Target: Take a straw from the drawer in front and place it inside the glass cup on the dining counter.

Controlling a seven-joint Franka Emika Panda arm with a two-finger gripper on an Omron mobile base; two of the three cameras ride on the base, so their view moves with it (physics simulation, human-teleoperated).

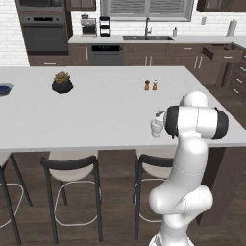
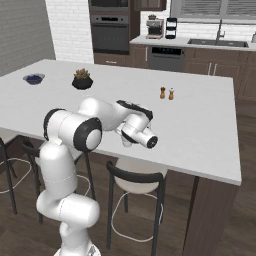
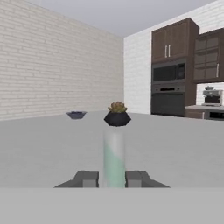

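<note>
In the left base view we see the long white table [image 1: 96, 110] with dark-backed stools [image 1: 72, 166] tucked under its near edge. A small potted succulent [image 1: 62, 82] stands toward the left, a blue bowl [image 1: 5, 89] sits at the far left edge, and a pair of shakers [image 1: 151, 85] stands near the middle right. The glass cup [image 1: 157, 126] stands near the front edge, just beside the arm's dark joint, which covers part of it. Behind, at the right, the drawer [image 1: 222, 54] is pulled out.

In the right base view the arm bends over the near edge of the table [image 2: 200, 130], its wrist hiding the cup; succulent [image 2: 82, 79], bowl [image 2: 33, 78] and shakers [image 2: 167, 93] sit further back.

In the hand view our hand [image 3: 113, 178] is drawn narrow, its two tips either side of the pale green-and-white straw, which it holds upright.
</note>
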